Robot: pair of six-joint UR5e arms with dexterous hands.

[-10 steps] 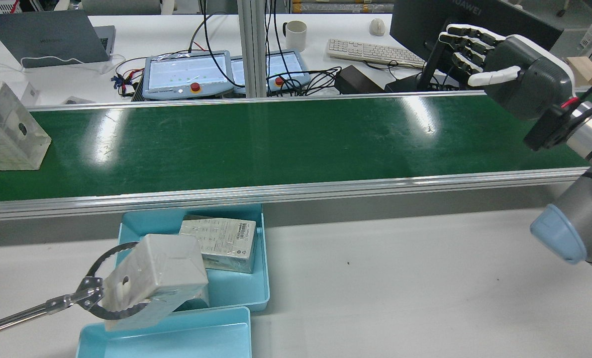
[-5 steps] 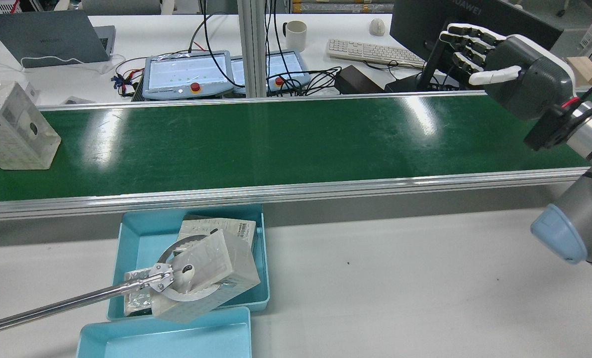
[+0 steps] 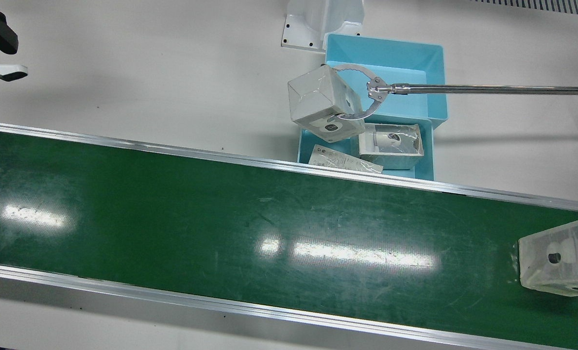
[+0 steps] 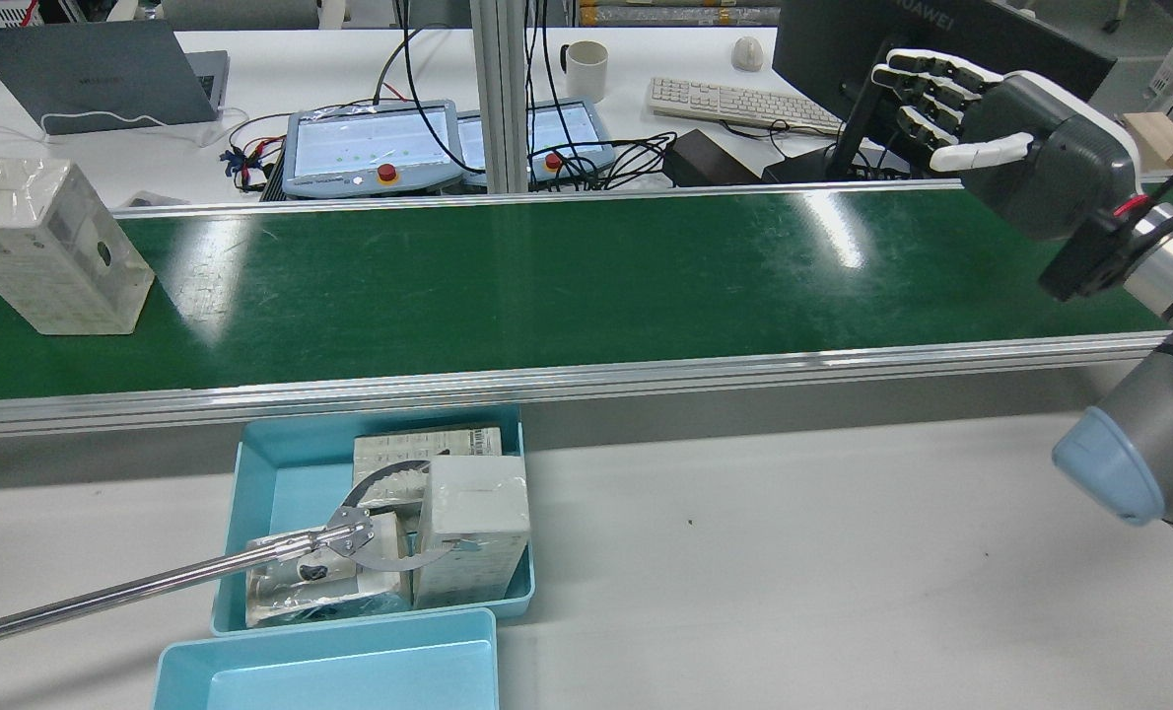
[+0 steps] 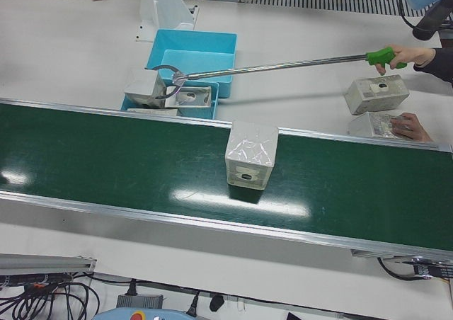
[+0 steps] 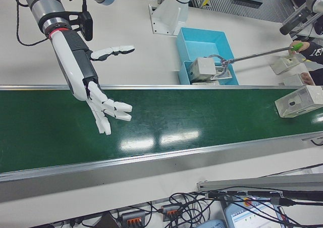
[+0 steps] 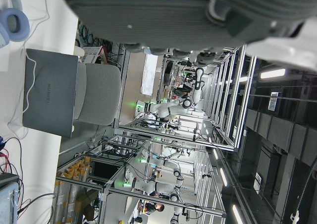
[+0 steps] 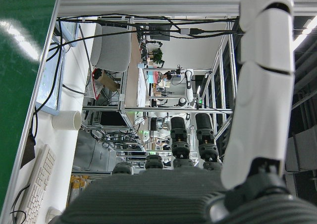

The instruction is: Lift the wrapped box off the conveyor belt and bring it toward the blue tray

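The conveyor belt (image 4: pixel 547 286) is carrying the wrapped box (image 4: pixel 49 247) at its far end from my right hand (image 4: pixel 1000 128); that hand is hovering over the belt, fingers spread, holding nothing; pickup and carry toward the blue tray (image 4: pixel 281 463) are both remaining.

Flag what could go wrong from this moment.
The blue tray is crowded: the box in the reach tool sits above others, so another may not lie flat. The right hand hangs open far from the wrapped box on the belt, so timing may slip.
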